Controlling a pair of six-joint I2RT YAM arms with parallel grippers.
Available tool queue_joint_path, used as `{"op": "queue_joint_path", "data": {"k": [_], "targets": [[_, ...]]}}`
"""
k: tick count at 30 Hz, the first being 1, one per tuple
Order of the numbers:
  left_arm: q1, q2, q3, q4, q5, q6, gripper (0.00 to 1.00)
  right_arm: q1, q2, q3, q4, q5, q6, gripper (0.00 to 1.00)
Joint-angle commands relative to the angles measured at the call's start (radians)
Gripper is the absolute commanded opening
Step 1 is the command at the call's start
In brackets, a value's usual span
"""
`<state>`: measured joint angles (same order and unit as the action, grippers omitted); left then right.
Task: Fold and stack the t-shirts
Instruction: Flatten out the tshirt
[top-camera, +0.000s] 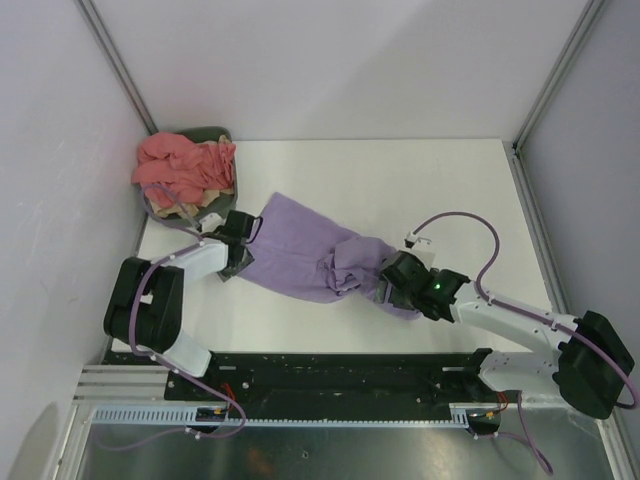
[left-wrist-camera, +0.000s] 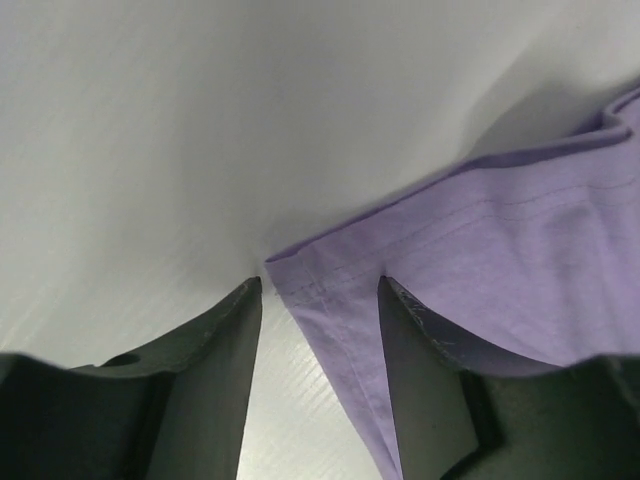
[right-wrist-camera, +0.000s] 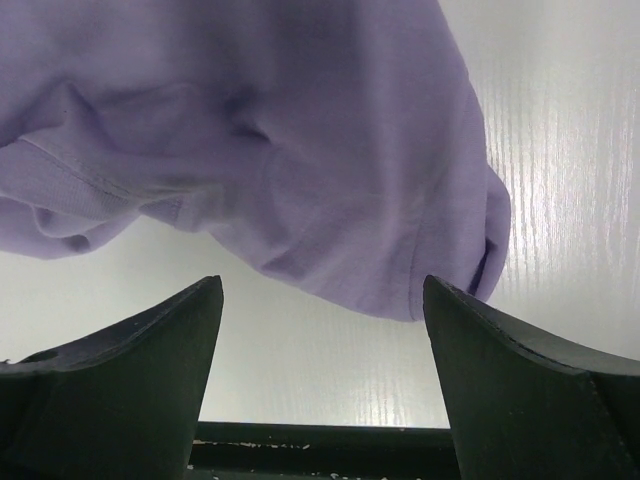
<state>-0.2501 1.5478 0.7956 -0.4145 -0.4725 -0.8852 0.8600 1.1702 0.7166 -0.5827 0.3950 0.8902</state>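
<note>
A lavender t-shirt lies crumpled on the white table, stretched from upper left to lower right. My left gripper is at its left end. In the left wrist view a hemmed corner of the lavender t-shirt lies between the parted jaws of the left gripper, near the left finger, unclamped. My right gripper sits at the bunched right end. In the right wrist view the right gripper stands wide open, with the lavender t-shirt just ahead of its tips.
A dark grey-green bin at the back left corner holds salmon-pink t-shirts with tan cloth beneath. Grey walls stand close on both sides. The table's near edge meets a black rail.
</note>
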Motion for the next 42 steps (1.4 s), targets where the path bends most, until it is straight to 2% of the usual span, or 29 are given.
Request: {"op": "queue_joint_path", "data": {"k": [1, 3, 8, 10, 16, 24, 26, 29, 30, 31, 34, 40, 42], "targets": [[0.006, 0.033, 0.035, 0.005, -0.057, -0.041, 0.52, -0.001, -0.028, -0.016, 0.034, 0.022, 0.02, 0.86], [0.006, 0.049, 0.04, 0.006, -0.05, -0.041, 0.43, -0.011, -0.023, -0.018, 0.042, 0.021, 0.016, 0.86], [0.005, 0.02, 0.052, 0.003, -0.035, -0.015, 0.06, -0.068, 0.0, -0.021, 0.078, 0.004, -0.014, 0.86], [0.006, -0.021, 0.052, 0.0, -0.043, 0.008, 0.01, -0.1, 0.016, -0.022, 0.098, -0.006, -0.031, 0.85], [0.006, -0.154, 0.026, -0.023, -0.047, 0.084, 0.0, -0.178, 0.084, -0.02, 0.178, -0.06, -0.069, 0.81], [0.006, -0.257, -0.019, -0.033, 0.001, 0.118, 0.0, -0.17, 0.166, -0.02, 0.185, -0.069, -0.048, 0.7], [0.006, -0.271, -0.019, -0.038, 0.008, 0.123, 0.0, -0.19, 0.169, -0.017, 0.188, -0.059, -0.061, 0.57], [0.006, -0.299, -0.007, -0.051, 0.006, 0.138, 0.0, -0.273, 0.172, 0.021, 0.185, -0.058, -0.105, 0.16], [0.006, -0.31, -0.002, -0.055, 0.002, 0.144, 0.0, -0.309, 0.179, 0.05, 0.181, -0.056, -0.125, 0.08], [0.006, -0.32, 0.003, -0.061, -0.003, 0.151, 0.0, -0.343, 0.189, 0.086, 0.175, -0.049, -0.145, 0.04], [0.006, -0.351, 0.024, -0.082, -0.021, 0.178, 0.0, -0.452, 0.239, 0.218, 0.163, -0.004, -0.209, 0.01], [0.008, -0.427, 0.039, -0.118, -0.069, 0.225, 0.0, -0.645, 0.42, 0.518, 0.141, 0.058, -0.311, 0.0], [0.01, -0.449, 0.034, -0.125, -0.073, 0.232, 0.0, -0.686, 0.488, 0.601, 0.123, 0.058, -0.329, 0.05]]}}
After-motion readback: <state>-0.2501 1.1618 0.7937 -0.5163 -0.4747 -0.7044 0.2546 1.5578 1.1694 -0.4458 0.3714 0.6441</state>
